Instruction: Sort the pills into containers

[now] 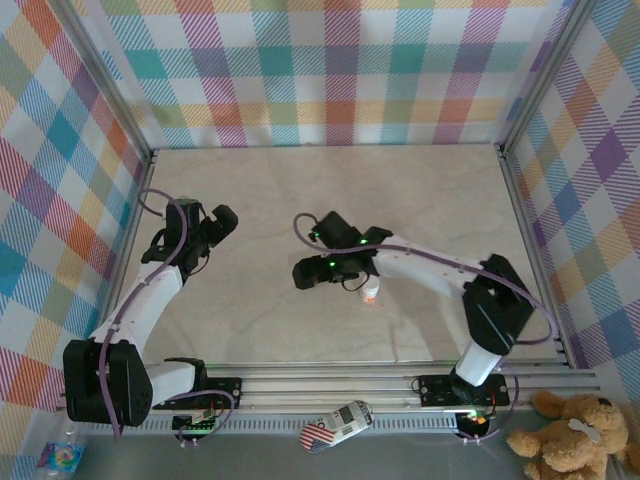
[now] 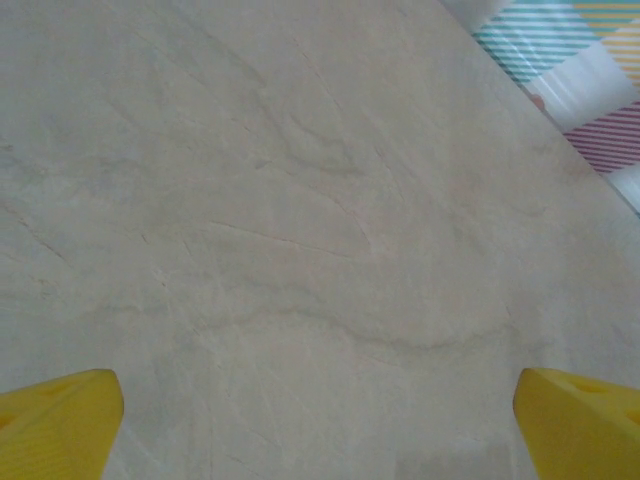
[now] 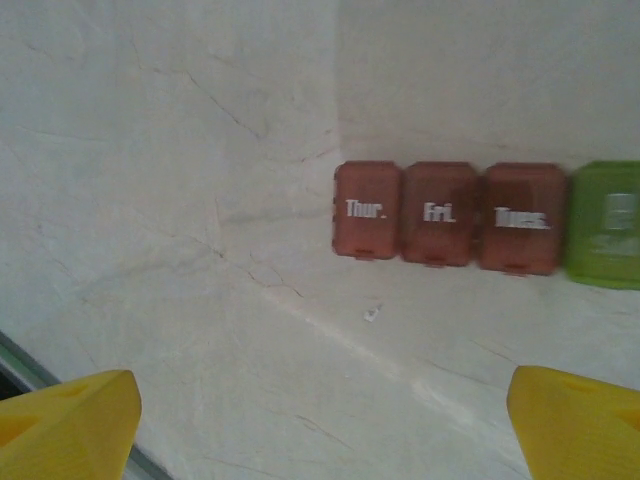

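1. The left tool (image 2: pixel 320 432) is spread wide. Its yellow fingertips (image 2: pixel 55 420) sit at the two lower corners of its wrist view, with nothing between them and bare table (image 2: pixel 300 200) below. From above it hangs over the left part of the table, well apart from everything else.
2. The step in hand looks like the approach. No pill is held and nothing is gripped, so the sorting seems not yet begun.
3. The right tool (image 3: pixel 320 430) is also wide open and empty. The containers (image 3: pixel 460 215) lie on the table ahead of it, above and to the right of the middle of its wrist view, clear of both fingertips.
4. Three dark red lids (image 3: pixel 440 212) read Thur., Fri. and Tues. The green compartment (image 3: pixel 605 225) joins them at the right end and is cut by the frame edge. All the lids look shut.
5. The next move probably calls for a lid to be lifted before any pill can go in. The lids are small, so that likely means a careful fingertip on one edge. The pills also have to be found, and the small white bottle (image 1: pixel 371 291) may hold them.
6. The right wrist view gives the lettering and a pale speck (image 3: pixel 372 314) on the table in front of the containers, too small to identify. The top view gives the bottle, standing just beside the right arm's wrist, and the spacing of the two arms.
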You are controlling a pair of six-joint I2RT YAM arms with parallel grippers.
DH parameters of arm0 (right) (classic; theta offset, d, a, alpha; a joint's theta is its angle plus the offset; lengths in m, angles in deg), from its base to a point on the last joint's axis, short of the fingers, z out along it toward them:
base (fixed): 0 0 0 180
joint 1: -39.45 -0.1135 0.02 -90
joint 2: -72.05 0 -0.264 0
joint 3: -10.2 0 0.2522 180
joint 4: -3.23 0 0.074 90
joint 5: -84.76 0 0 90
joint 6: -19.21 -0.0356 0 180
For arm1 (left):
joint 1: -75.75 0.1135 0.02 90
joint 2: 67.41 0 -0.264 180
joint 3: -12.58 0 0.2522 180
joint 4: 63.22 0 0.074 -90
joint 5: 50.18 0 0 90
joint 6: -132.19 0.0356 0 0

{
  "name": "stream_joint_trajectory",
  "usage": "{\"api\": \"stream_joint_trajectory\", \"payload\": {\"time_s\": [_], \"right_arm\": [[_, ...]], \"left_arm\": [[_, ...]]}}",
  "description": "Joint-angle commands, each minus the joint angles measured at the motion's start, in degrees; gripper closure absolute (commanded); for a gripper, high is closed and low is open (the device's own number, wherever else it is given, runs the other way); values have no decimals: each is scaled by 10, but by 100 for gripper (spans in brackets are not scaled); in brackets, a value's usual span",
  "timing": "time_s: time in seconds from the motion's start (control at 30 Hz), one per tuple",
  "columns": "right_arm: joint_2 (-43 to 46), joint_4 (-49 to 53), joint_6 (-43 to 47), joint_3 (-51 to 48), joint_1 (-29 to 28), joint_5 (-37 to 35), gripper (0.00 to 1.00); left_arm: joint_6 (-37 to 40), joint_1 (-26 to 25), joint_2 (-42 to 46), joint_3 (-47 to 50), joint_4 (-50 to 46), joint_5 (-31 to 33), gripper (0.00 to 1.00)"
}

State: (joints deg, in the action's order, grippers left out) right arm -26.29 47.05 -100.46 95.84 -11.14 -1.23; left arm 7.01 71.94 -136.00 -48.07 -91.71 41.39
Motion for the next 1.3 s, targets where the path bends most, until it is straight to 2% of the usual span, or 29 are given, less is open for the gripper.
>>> {"api": "stream_joint_trajectory", "payload": {"time_s": [0.0, 0.17, 0.77, 1.13, 1.27], "right_arm": [[-45, 3, -37, 48, -14, 15, 7], [-98, 8, -56, 75, -21, 25, 7], [-171, 14, -72, 129, -27, 52, 7], [-228, 49, -36, 251, -25, 29, 6], [-215, 60, -9, 279, -14, 8, 5]], "left_arm": [[-7, 2, -17, -23, -39, 25, 0], [-3, 2, -23, -35, -45, 25, 0], [14, 2, -13, -50, -57, 20, 0], [25, 2, -5, -45, -61, 21, 0], [27, 2, -1, -44, -64, 21, 0]]}}
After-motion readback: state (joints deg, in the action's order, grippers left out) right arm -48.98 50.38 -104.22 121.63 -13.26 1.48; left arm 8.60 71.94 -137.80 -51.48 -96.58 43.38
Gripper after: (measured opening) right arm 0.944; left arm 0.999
